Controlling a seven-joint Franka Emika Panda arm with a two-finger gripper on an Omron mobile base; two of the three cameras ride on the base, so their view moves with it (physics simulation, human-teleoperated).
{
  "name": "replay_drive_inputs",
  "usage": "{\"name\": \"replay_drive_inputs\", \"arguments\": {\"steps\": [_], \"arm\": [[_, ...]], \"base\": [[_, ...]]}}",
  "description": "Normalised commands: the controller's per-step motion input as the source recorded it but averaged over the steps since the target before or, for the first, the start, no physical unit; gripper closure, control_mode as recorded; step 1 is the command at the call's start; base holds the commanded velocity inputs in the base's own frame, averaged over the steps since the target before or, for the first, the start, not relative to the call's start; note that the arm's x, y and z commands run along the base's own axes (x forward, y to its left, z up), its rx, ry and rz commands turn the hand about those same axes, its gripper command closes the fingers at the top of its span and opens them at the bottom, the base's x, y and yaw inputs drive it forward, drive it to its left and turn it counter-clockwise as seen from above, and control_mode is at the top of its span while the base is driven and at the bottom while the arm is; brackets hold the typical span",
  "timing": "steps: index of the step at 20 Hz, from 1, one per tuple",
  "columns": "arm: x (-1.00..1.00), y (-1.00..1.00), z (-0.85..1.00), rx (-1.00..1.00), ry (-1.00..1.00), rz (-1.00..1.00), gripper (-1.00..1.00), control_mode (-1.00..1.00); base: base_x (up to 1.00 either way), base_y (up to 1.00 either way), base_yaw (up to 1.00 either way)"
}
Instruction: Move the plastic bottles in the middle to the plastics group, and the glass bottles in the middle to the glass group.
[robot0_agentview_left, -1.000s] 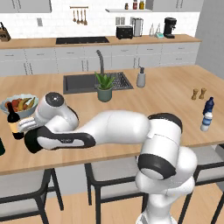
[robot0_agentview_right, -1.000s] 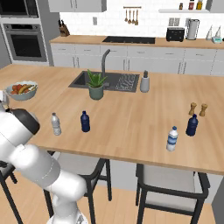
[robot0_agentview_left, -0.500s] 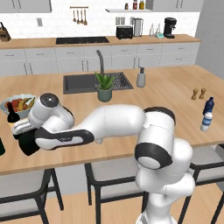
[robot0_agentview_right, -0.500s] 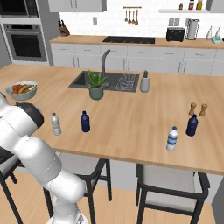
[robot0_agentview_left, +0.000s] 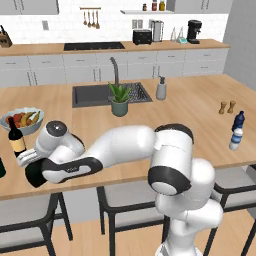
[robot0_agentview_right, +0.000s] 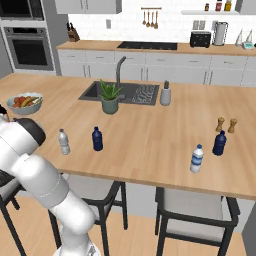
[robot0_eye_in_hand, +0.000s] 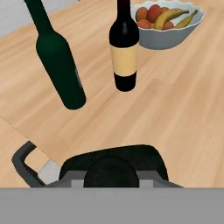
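Gripper (robot0_agentview_left: 31, 172) out at the far left end of the bench (robot0_agentview_left: 200, 107) in the left base view, the arm stretched low across the front edge, and clamped in it is the squat black flask (robot0_agentview_left: 34, 175), hanging just inside the bench's front lip; the reach makes sense, since the wine bottle (robot0_agentview_left: 16, 138) with its tan label stands right there beside the fruit bowl (robot0_agentview_left: 22, 120), and that is the glass corner. Far off at the right end stands the blue-topped bottle (robot0_agentview_left: 236, 131), well apart, which keeps plastics and glass at opposite ends. Over to the right base view: the clear bottle with grey cap (robot0_agentview_right: 63, 142) and the navy bottle (robot0_agentview_right: 97, 139) wait side by side near the front of the bench, untouched, while the blue-topped bottle (robot0_agentview_right: 197, 159) has another dark blue bottle (robot0_agentview_right: 219, 143) near it by the salt and pepper shakers (robot0_agentview_right: 225, 124). Now the hand view: the black flask (robot0_eye_in_hand: 113, 164) sits low in frame, its round cap facing the camera, gripped from above, and ahead stand the green bottle (robot0_eye_in_hand: 58, 61) and the wine bottle (robot0_eye_in_hand: 124, 48), bowl behind. My read is the flask is being carried in to join them, with open wood in front of both for a landing.
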Motion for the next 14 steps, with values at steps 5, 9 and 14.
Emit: {"name": "replay_drive_inputs", "arguments": {"steps": [5,9,14], "arm": [[0.16,0.14,0.12,-0.02,-0.08,0.00,1.00,-1.00],[0.61,0.15,0.09,0.00,-0.04,0.00,1.00,-1.00],[0.37,0.17,0.00,0.00,0.00,0.00,1.00,-1.00]], "base": [[0.00,0.00,0.00],[0.00,0.00,0.00],[0.00,0.00,0.00]]}}
